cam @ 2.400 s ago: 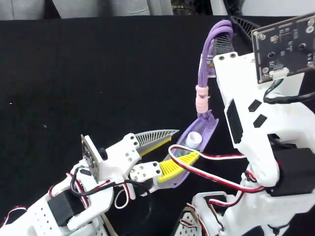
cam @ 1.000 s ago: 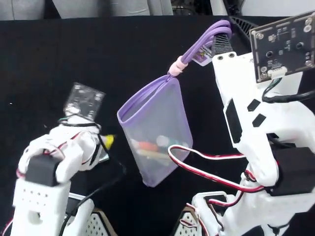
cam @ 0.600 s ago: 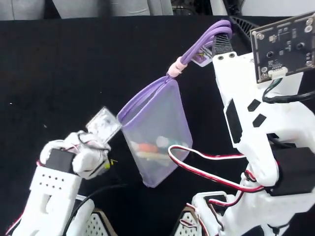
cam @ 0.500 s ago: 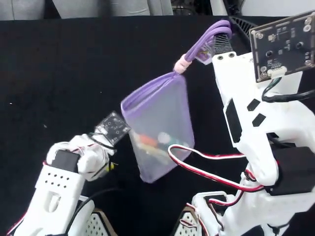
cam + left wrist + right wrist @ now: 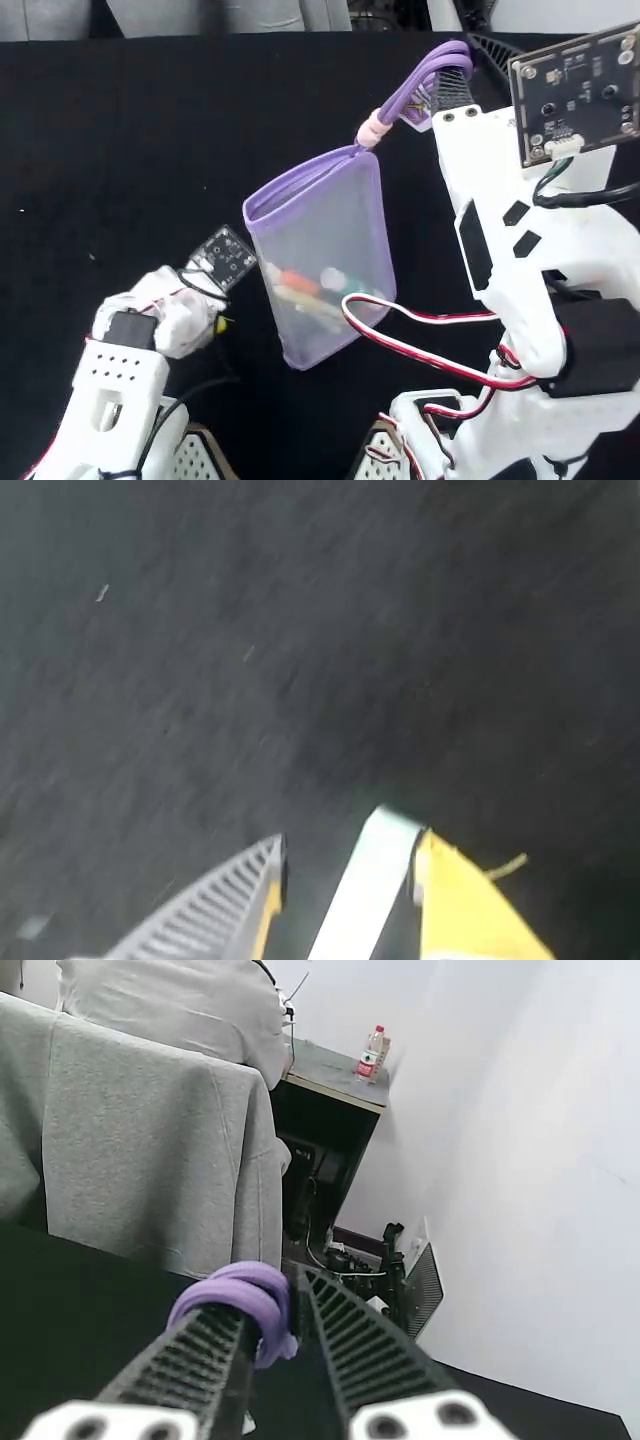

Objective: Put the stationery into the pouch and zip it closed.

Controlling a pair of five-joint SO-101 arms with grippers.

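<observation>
While pouch [image 5: 320,270] is hung by strap [image 5: 240,1305] from clenched right gripper [image 5: 272,1295], mouth [image 5: 305,185] is turned up so stationery [image 5: 310,290] is pooled at bottom. Left gripper [image 5: 350,845], released and empty, is held at pouch's 8 o'clock. Zipping is judged pending.

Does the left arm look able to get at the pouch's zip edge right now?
Probably yes. The left gripper sits low beside the pouch, which hangs by its strap from the right gripper; nothing lies between it and the zip edge.
</observation>
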